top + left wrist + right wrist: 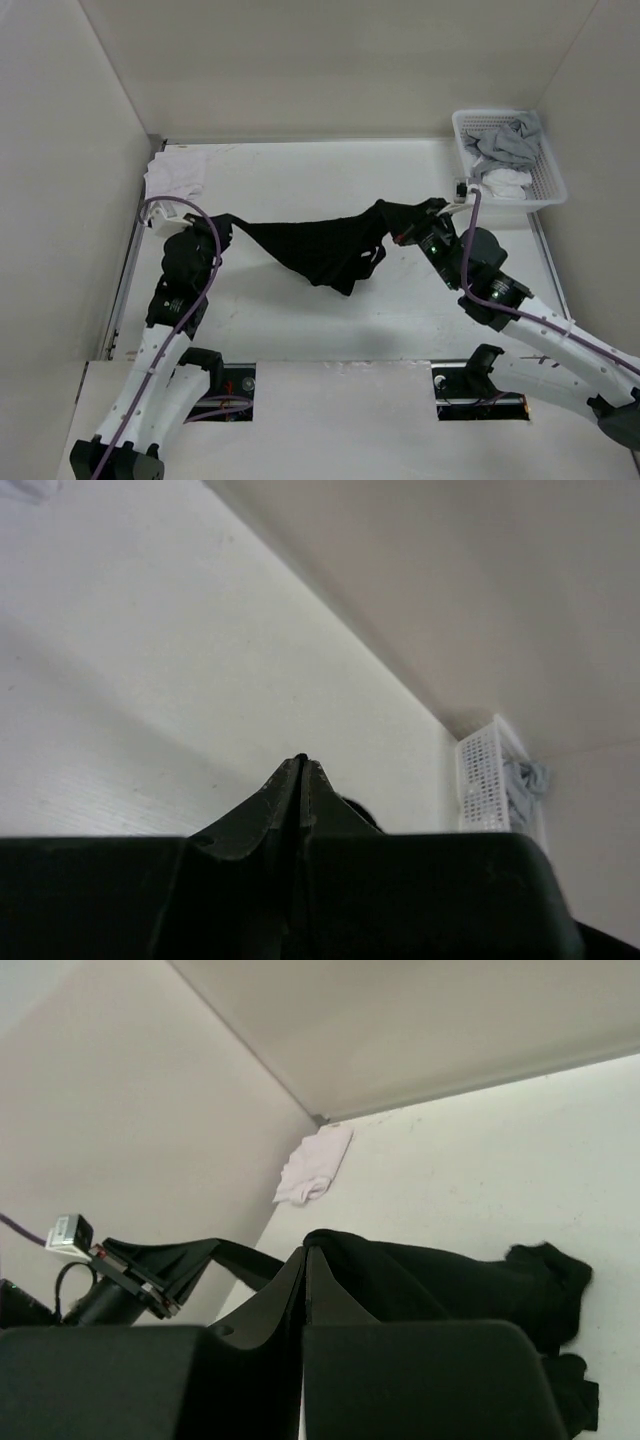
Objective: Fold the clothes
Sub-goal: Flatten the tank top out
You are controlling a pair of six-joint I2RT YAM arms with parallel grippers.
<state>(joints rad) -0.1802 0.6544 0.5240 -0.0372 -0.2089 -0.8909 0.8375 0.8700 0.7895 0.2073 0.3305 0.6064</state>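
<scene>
Two arms are reaching over the white table, and each is carrying one gripper. One black T-shirt is hanging between them, and it is the only dark garment in view.

The left gripper is pinching the shirt's left end, with its jaws pressed together on the fabric. The left wrist view is showing the fingertips meeting in a thin line. The right gripper is clamping the shirt's right end in the same way. In the right wrist view its jaws are closing tight, with black cloth bunching right at the tips.

The shirt is sagging in a loose swag from one gripper to the other. Its middle is drooping toward the near side and its lower folds are trailing down toward the table. From the right wrist, a taut strip of the fabric is running across to the left gripper, while the rest of the shirt is hanging in the air to the right.

One crumpled white cloth is lying in the far left corner, well apart from the shirt. One white basket is sitting at the far right edge, just beyond the right gripper. It is holding a grey garment and a white garment heaped together.
</scene>
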